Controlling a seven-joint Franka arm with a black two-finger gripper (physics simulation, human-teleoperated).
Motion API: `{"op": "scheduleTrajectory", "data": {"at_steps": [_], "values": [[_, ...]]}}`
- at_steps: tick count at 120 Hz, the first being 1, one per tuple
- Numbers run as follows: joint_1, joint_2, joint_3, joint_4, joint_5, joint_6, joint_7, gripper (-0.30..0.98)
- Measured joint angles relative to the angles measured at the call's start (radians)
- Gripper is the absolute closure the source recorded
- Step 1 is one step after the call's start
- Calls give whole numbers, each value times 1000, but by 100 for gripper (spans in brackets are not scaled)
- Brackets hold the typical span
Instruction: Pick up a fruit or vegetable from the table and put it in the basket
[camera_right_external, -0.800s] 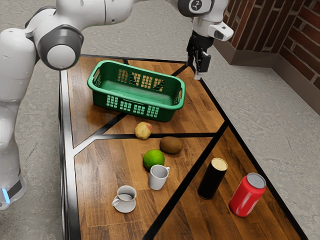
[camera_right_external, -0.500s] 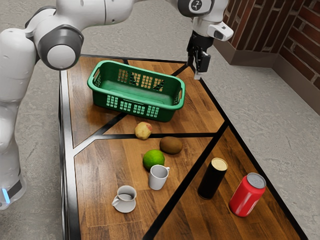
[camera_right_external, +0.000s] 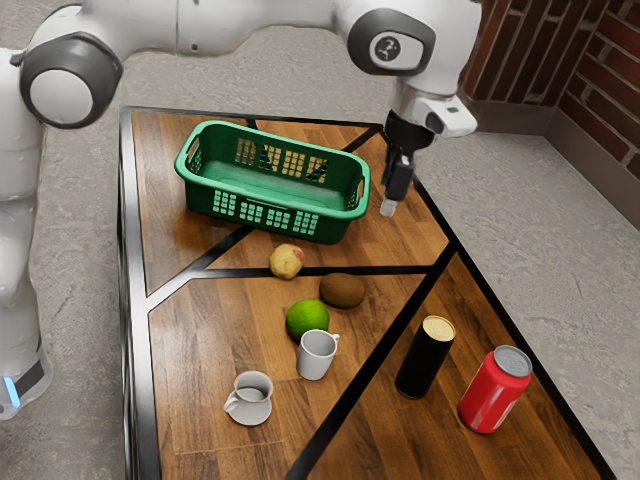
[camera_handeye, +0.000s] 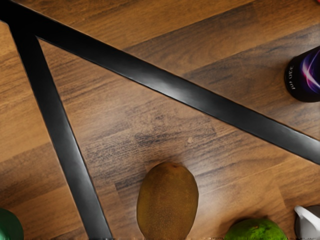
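**Our fingers (camera_right_external: 389, 206) have come lower; the kiwi (camera_right_external: 342, 291) is on the table (camera_right_external: 220, 310)**

Since the earlier frames we have brought our hand down in the exterior view, and its tips sit slightly further to that view's left. Our arm's links have shifted with it. The fruit, the basket (camera_right_external: 270, 222), the mugs and the cans lie just where they were.

We cannot tell how far apart our fingers stand, but we see nothing held in them. They hang above the table, well apart from the brown kiwi, which rests below them by a black strip. Just beside the kiwi, toward the exterior view's left, is the lime (camera_right_external: 306, 319), and a pale fruit with a reddish patch (camera_right_external: 286, 261) lies between them and the green basket. All three fruits are on the table, outside the basket.

Further off, we have a white mug (camera_right_external: 317, 355) right by the lime, then the black can (camera_right_external: 424, 358), upright. Farthest from our fingers are the second mug (camera_right_external: 252, 399) and the red can (camera_right_external: 494, 391).
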Motion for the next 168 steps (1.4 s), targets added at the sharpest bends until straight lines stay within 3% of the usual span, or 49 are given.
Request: {"op": "scheduleTrajectory", "data": {"at_steps": [11, 23, 70, 128, 147, 160, 168], "values": [[-3, -42, -1, -169, 3, 70, 24, 0], [1, -4, -10, -237, 17, 140, 47, 0], [1, 64, -27, -344, 67, 323, 185, 0], [2, 34, -22, -468, 71, 425, 315, 0], [3, 37, -22, -487, 72, 459, 328, 30], [3, 16, -23, -465, 75, 467, 334, 37], [3, -4, -26, -350, 77, 430, 337, 41]]}}
